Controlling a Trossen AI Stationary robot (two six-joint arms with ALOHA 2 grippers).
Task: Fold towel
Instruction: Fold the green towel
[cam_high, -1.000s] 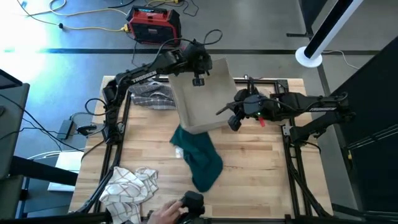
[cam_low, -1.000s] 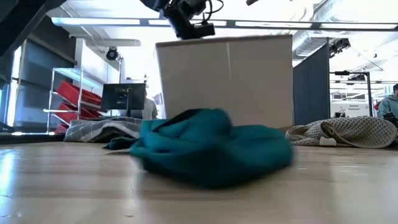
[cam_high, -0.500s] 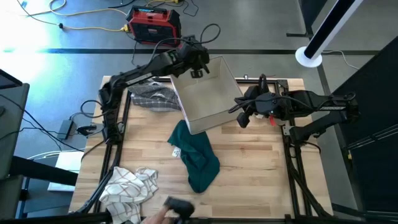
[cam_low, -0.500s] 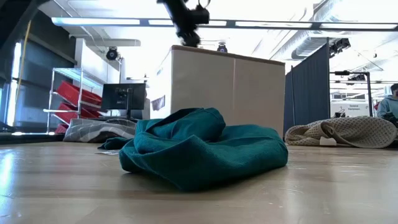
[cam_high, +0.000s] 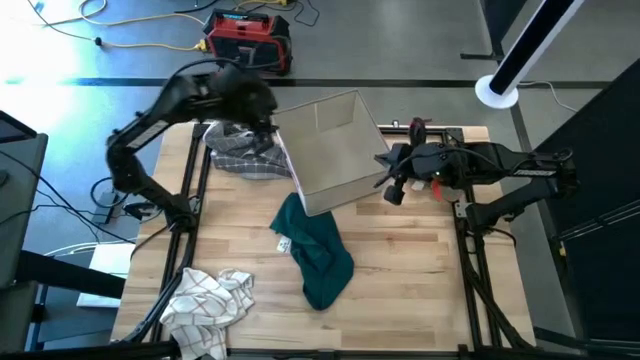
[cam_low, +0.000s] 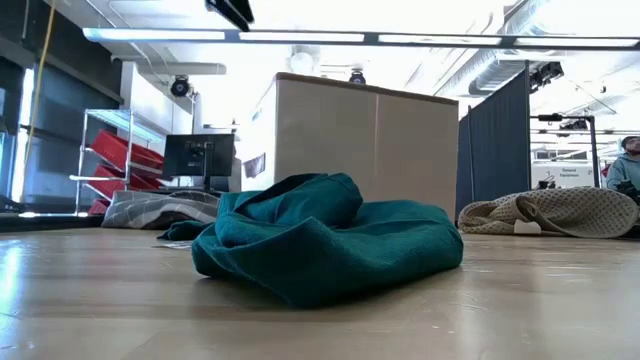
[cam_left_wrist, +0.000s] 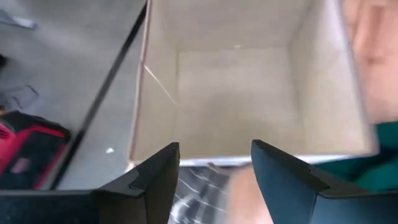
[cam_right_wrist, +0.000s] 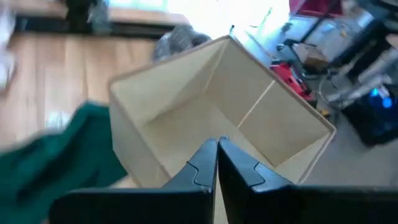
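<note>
High view: crumpled teal towel (cam_high: 318, 252), left hand (cam_left_wrist: 214, 163) open, right hand (cam_right_wrist: 217, 148) pinching box (cam_high: 330, 150).

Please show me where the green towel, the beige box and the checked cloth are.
green towel (cam_high: 318, 258): high view, middle of crumpled cloth.
beige box (cam_high: 330, 160): high view, inside floor.
checked cloth (cam_high: 210, 305): high view, middle of heap.

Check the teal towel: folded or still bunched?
Bunched, not folded. The teal towel lies in a crumpled heap on the table in front of the box; the low view shows rumpled humps, no flat layers.
</note>
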